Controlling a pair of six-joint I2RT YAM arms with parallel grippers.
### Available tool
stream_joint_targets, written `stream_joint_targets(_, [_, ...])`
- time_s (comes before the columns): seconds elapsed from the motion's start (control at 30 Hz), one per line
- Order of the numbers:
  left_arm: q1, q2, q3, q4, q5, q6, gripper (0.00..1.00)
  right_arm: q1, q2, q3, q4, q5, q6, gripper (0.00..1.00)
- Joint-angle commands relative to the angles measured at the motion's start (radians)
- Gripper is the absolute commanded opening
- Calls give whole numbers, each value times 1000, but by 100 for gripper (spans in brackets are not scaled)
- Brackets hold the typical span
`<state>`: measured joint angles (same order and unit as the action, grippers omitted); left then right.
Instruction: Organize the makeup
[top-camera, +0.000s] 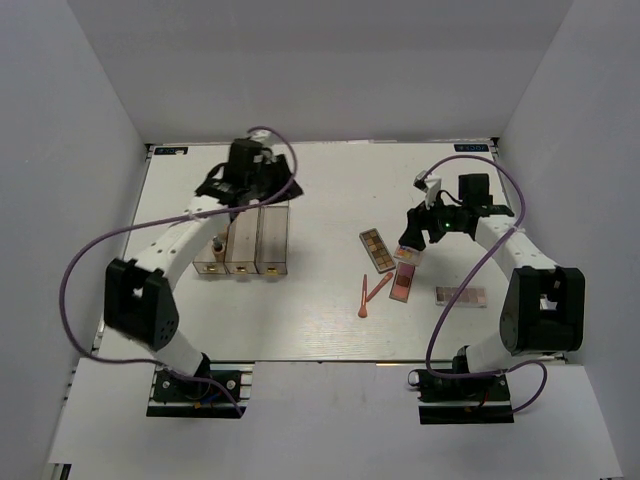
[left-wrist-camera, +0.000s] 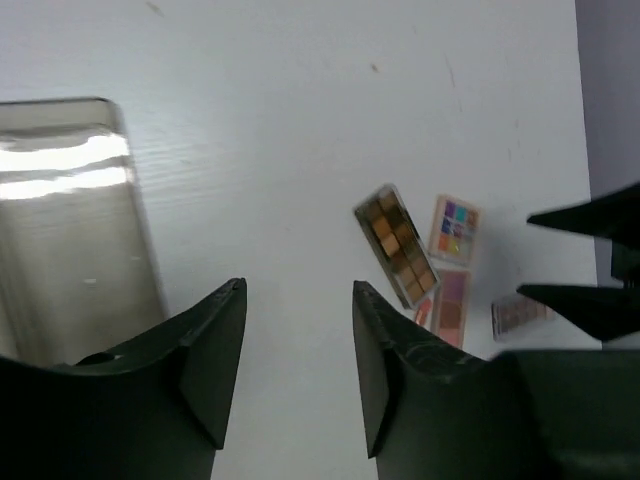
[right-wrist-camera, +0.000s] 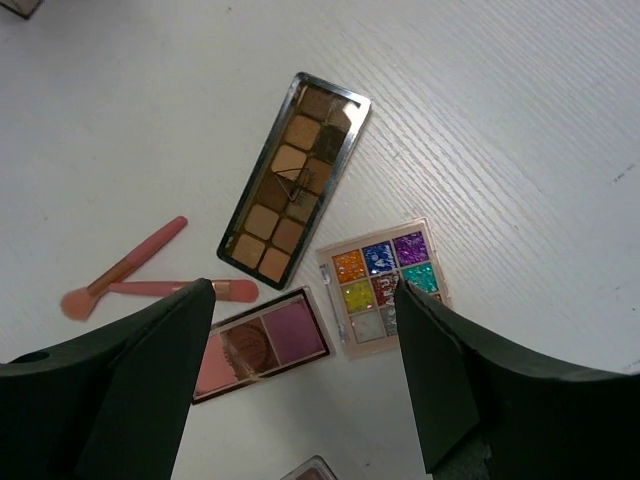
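Note:
My right gripper (top-camera: 418, 238) is open and empty, hovering above the palettes; in its wrist view (right-wrist-camera: 303, 290) the fingers frame them. A long brown eyeshadow palette (right-wrist-camera: 295, 175) lies beside a multicolour one (right-wrist-camera: 385, 288) and a pink one (right-wrist-camera: 262, 345). Two orange-pink sticks (right-wrist-camera: 125, 265) lie crossed to their left. A mauve palette (top-camera: 460, 295) lies apart, nearer the right arm. My left gripper (left-wrist-camera: 299, 287) is open and empty above the far end of the clear organizer (top-camera: 270, 232). A beige bottle (top-camera: 217, 245) appears to sit in its left compartment.
White walls enclose the table on the left, back and right. Purple cables loop from both arms. The right gripper's dark fingers (left-wrist-camera: 590, 260) show at the edge of the left wrist view. The organizer's wall (left-wrist-camera: 70, 230) is close to the left fingers.

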<state>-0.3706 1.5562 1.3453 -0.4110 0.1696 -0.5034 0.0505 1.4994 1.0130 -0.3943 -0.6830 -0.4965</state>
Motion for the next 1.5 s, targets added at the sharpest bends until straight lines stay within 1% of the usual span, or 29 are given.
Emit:
stream_joint_targets(0.0, [-128, 102, 86, -32, 61, -14, 57, 6, 12, 50, 6, 89, 45, 79])
stream_joint_targets(0.03, [-151, 126, 100, -41, 57, -23, 60, 8, 13, 50, 20, 115, 62, 78])
stream_joint_targets(0.07, [-197, 166, 129, -64, 26, -33, 65, 5, 15, 53, 37, 170, 90, 77])
stream_joint_targets(0.13, [-238, 205, 155, -80, -14, -44, 69, 5, 15, 55, 51, 239, 114, 74])
stream_joint_targets(0.17, [-257, 225, 169, -101, -36, -55, 71, 5, 18, 53, 54, 256, 122, 70])
stream_joint_targets(0.23, [-312, 278, 212, -123, -64, -78, 72, 5, 19, 55, 57, 292, 130, 68])
stream_joint_targets(0.27, [-329, 298, 230, -150, -102, -87, 72, 5, 21, 55, 58, 299, 133, 67])
stream_joint_targets(0.33, [-373, 350, 270, -169, -131, -112, 72, 3, 22, 53, 55, 315, 133, 68])
stream_joint_targets(0.4, [-413, 402, 296, -193, -156, -132, 72, 3, 30, 55, 55, 319, 144, 71])
stream_joint_targets(0.47, [-436, 439, 340, -224, -211, -148, 72, 3, 38, 55, 54, 326, 151, 74])
stream_joint_targets(0.5, [-445, 473, 356, -236, -225, -180, 72, 5, 38, 55, 54, 326, 159, 74])
stream_joint_targets(0.53, [-459, 493, 398, -261, -237, -196, 72, 3, 41, 56, 55, 327, 164, 75])
stream_joint_targets(0.7, [-468, 626, 586, -362, -269, -311, 72, 3, 45, 62, 58, 327, 179, 76])
stream_joint_targets(0.73, [-468, 665, 638, -385, -265, -320, 72, 3, 45, 62, 58, 327, 182, 76])
stream_joint_targets(0.77, [-468, 677, 656, -390, -271, -331, 72, 0, 42, 61, 58, 329, 184, 76])
stream_joint_targets(0.83, [-468, 697, 673, -385, -269, -356, 74, 2, 39, 56, 60, 332, 188, 77])
stream_joint_targets(0.87, [-468, 697, 672, -374, -272, -372, 86, 3, 39, 55, 63, 332, 190, 77])
stream_joint_targets(0.9, [-478, 702, 673, -377, -281, -382, 88, 3, 38, 50, 64, 332, 191, 77])
stream_joint_targets(1.17, [-478, 754, 698, -350, -259, -400, 93, 0, 35, 35, 77, 327, 210, 77])
stream_joint_targets(1.3, [-478, 769, 706, -321, -254, -409, 94, 0, 36, 27, 84, 320, 213, 77])
stream_joint_targets(1.47, [-487, 786, 709, -330, -262, -426, 94, 0, 35, 16, 86, 298, 216, 76])
